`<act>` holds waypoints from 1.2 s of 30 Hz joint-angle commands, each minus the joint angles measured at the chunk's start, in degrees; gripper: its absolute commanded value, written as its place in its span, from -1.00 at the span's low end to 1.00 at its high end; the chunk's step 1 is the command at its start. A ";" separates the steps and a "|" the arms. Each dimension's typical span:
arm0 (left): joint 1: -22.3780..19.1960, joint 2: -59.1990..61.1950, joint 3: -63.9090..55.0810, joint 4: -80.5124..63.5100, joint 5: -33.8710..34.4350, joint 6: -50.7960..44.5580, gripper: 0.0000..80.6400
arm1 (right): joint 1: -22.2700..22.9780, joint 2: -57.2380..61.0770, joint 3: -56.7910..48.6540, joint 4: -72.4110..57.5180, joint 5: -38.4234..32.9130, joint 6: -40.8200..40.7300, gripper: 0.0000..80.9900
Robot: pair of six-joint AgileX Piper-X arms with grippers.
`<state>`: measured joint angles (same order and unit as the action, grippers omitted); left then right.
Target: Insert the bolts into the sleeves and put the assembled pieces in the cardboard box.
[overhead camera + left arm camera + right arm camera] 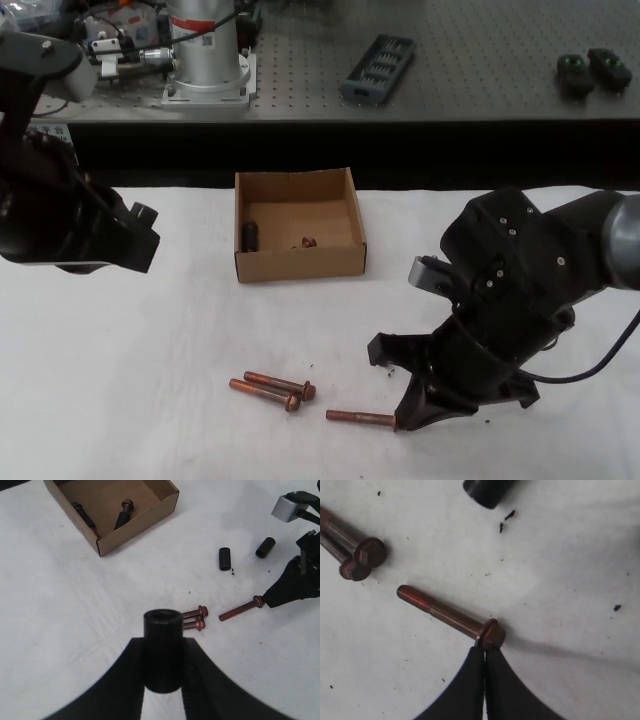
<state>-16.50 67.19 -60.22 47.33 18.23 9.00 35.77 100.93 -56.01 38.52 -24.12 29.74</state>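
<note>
The left claw (163,641) is open just wide enough to clamp a black sleeve (161,655), a smooth, matte, hollow cylinder held upright with its bore facing the camera. The right claw (484,647) is closed to a hairline seam, its tapered black tips just at the flanged head of a lone bolt (445,614). This bolt is copper-coloured, threaded at its far end, and lies flat on the bench (150,380), which has a white, faintly creased covering with dark specks. A pair of matching bolts (280,384) lies side by side nearby, touching. Two loose sleeves (224,558) rest apart beyond them. The cardboard box (300,263), open-topped and plain brown, holds two assembled pieces (122,516).
</note>
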 commanded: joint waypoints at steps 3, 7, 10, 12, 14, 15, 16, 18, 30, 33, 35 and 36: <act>0.11 -2.03 -0.17 -0.74 0.52 -0.49 -0.99 | -0.25 0.39 -0.49 1.87 -1.49 -1.51 -0.95; 0.11 -2.03 -0.17 -0.74 0.52 -0.49 -0.99 | -0.01 0.39 -0.49 4.17 -2.27 -3.08 -0.95; 0.11 -2.03 -0.17 -0.74 0.52 -0.49 -0.99 | 0.34 0.39 -0.36 4.69 -1.53 -3.65 -0.95; 0.11 -2.03 -0.17 -0.74 0.52 -0.49 -0.99 | 0.74 0.53 -0.35 4.36 0.11 -3.65 -0.95; 0.11 -2.03 -0.17 -0.74 0.52 -0.49 -0.99 | 1.05 0.84 -0.35 3.47 0.57 -3.65 -0.95; 0.11 -2.03 -0.17 -0.74 0.52 -0.49 -0.99 | 1.05 1.10 -0.45 3.16 0.13 -3.48 -0.95; 0.11 -2.03 -0.17 -0.74 0.52 -0.49 -0.99 | 1.05 1.47 -0.45 2.78 -0.15 -2.92 -0.95; 0.11 -2.03 -0.17 -0.74 0.52 -0.49 -0.99 | 1.05 2.20 -0.45 2.27 -1.32 -2.36 -0.95; 0.11 -2.03 -0.17 -0.74 0.52 -0.49 -0.99 | 0.89 3.25 -5.67 -0.53 1.50 -2.78 -0.95; 0.11 -2.33 -0.17 -0.72 0.52 -0.49 -0.99 | 0.89 4.53 -7.08 -1.12 1.49 -2.78 -0.95; 0.11 -2.67 -0.17 -0.72 0.52 -0.49 -0.99 | 0.89 5.70 -7.80 -1.12 1.20 -3.21 -0.95; 0.11 -2.93 -0.17 -0.72 0.52 -0.49 -0.99 | 0.89 6.27 -7.88 -1.27 0.78 -3.26 -0.95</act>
<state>-16.50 65.65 -60.22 47.33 18.23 9.00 36.67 106.55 -63.13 37.52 -22.89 27.23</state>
